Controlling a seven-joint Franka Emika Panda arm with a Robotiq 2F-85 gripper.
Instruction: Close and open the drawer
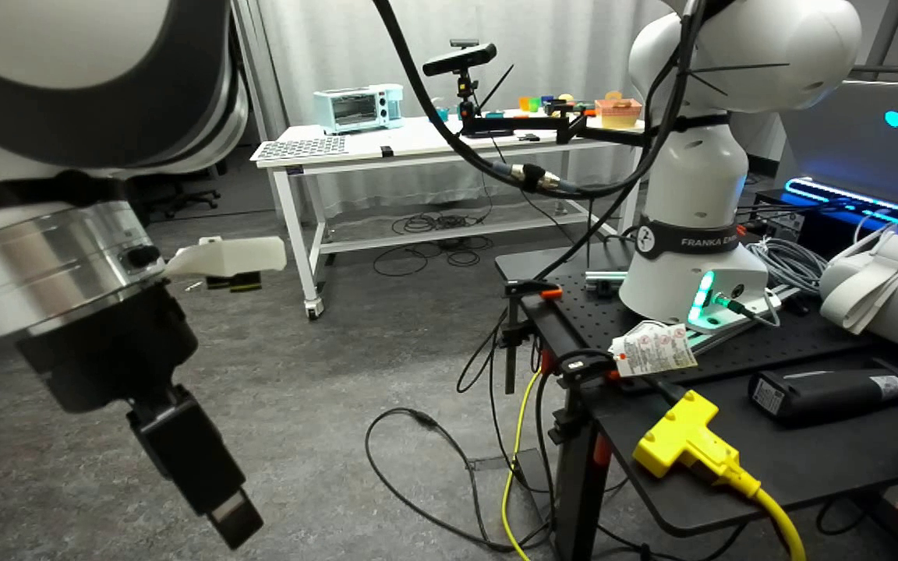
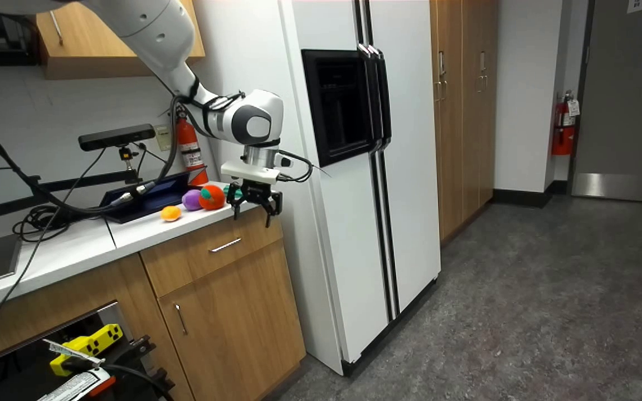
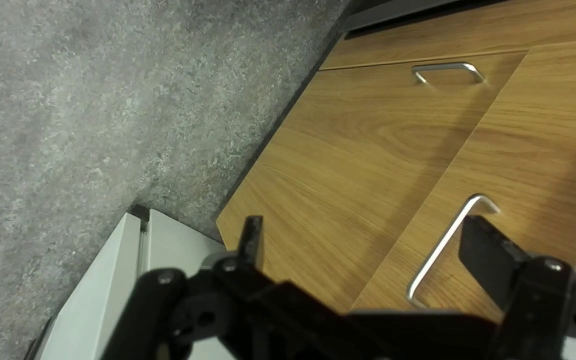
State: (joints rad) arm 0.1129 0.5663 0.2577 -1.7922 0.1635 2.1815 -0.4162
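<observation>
Wood, tan and flat, fronts the drawer (image 2: 201, 257), which in an exterior view we find closed under the counter (image 2: 151, 231), below the pincer (image 2: 252, 219). Both fingers point downward, spread wide, with nothing between them. Lower than their tips lies the handle (image 2: 225, 245), a slim metal bar; beside the pincer stands the fridge (image 2: 349, 223). That bar is our place to hold, near its middle, as we see no other lip on the front.

In the wrist view the handle shows just beside one finger (image 3: 488, 250), on its inner side; how far beneath we cannot tell. It lies aslant to the line between the fingers, so we would turn the pincer until they straddle the bar squarely. Farther below the pincer is the door (image 3: 368, 150) with its own pull (image 3: 440, 66), easy to mistake. We expect a stiff, fairly heavy drawer that may catch at first; the bar, hard and probably slippery, calls for a firm grip and a straight tug, lest the drawer bind.

In an exterior view the drawer does not show; we see the pincer's fingertips (image 1: 238, 518) side-on, their spread untold, well apart from the arm's base (image 1: 687, 234).
</observation>
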